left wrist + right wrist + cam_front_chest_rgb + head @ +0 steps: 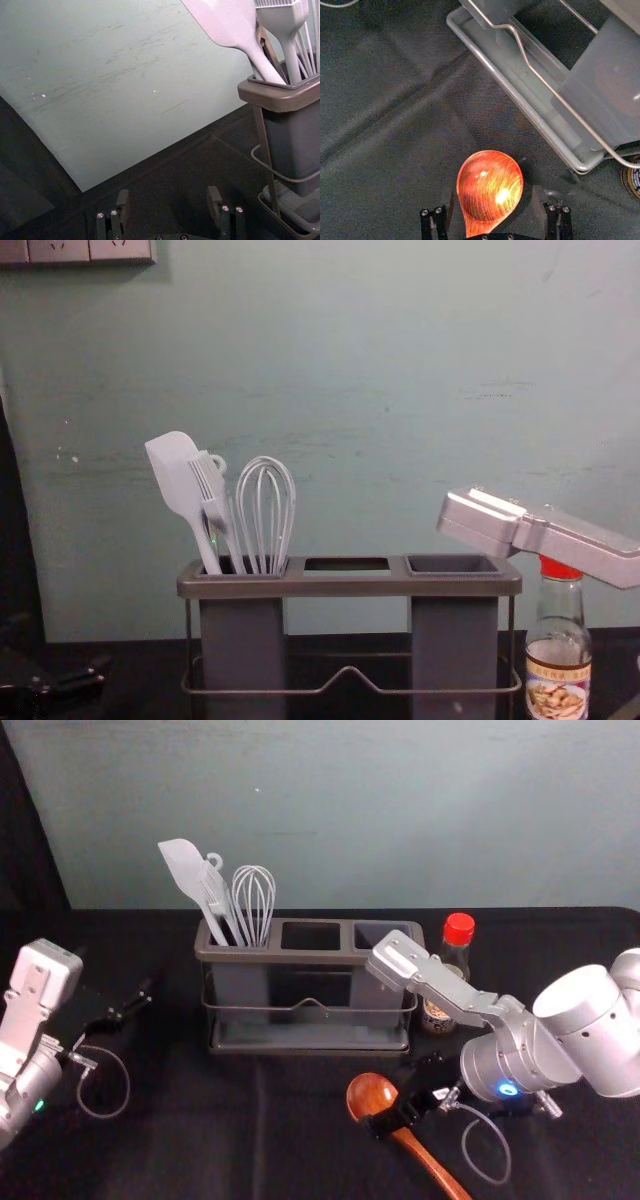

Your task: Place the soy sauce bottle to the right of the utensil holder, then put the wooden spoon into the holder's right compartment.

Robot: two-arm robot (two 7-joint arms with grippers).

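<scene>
One spoon (368, 1094) slants away leftward, bowl-first; right gripper (391, 1097) astride; left gripper (122, 992) beside holder (300, 957); both jaws parted.

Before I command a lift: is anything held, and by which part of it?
Nothing is held. The right gripper stands open around the wooden spoon, gaps on both sides; the left gripper is open and empty.
</scene>
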